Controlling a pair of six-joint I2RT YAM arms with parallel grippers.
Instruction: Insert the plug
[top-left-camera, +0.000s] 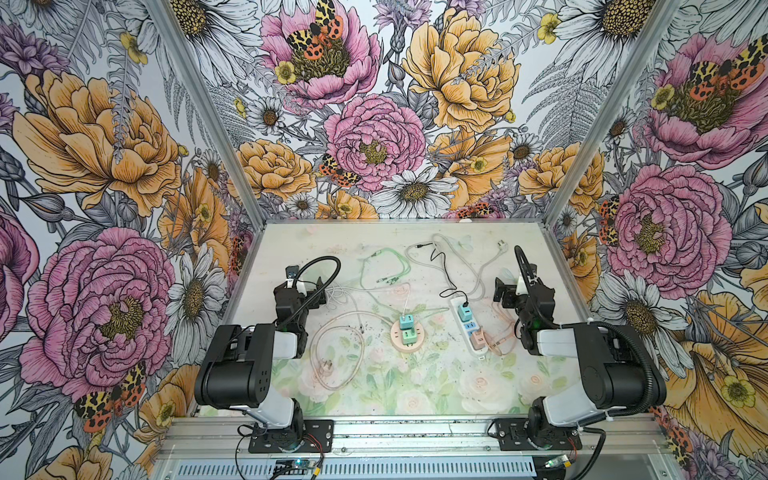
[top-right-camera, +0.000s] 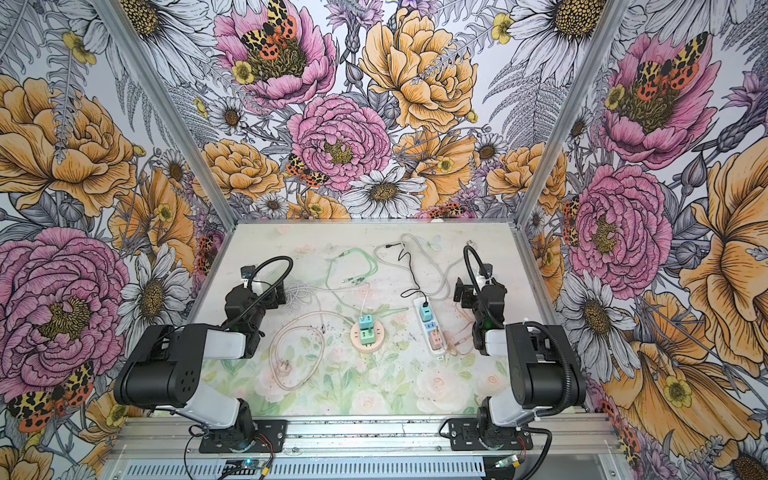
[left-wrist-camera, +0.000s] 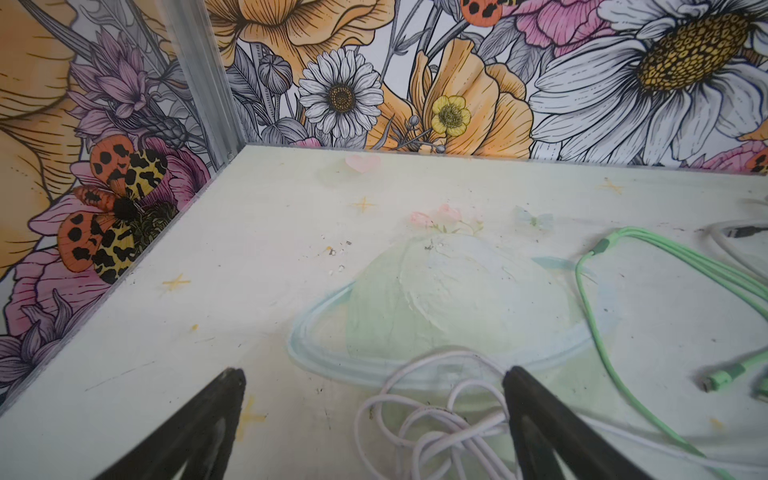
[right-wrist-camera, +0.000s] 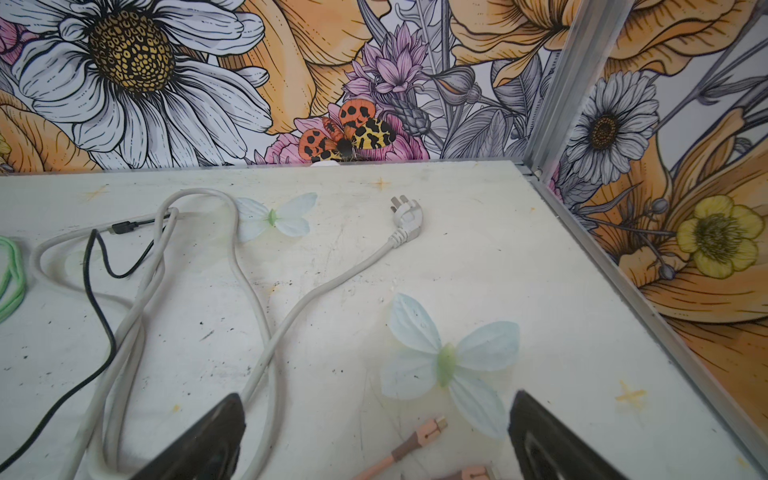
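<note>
A white three-pin plug (right-wrist-camera: 405, 214) lies loose on the table at the back right (top-left-camera: 503, 248), on the end of a grey cable. A pale pink plug (top-left-camera: 326, 368) lies at the front left on a looped pink cable. A round pink socket (top-left-camera: 407, 347) in the middle carries two teal chargers. A white power strip (top-left-camera: 481, 350) to its right carries a teal and a pink charger. My left gripper (left-wrist-camera: 374, 374) is open and low over a white cable coil (left-wrist-camera: 432, 415). My right gripper (right-wrist-camera: 378, 399) is open and empty beside the strip (top-left-camera: 502, 292).
Green cables (left-wrist-camera: 648, 266) and a thin black cable (right-wrist-camera: 97, 286) trail across the back of the table. Pink USB connectors (right-wrist-camera: 419, 438) lie under the right gripper. Flowered walls with metal corner posts (top-left-camera: 224, 166) close in the back and both sides.
</note>
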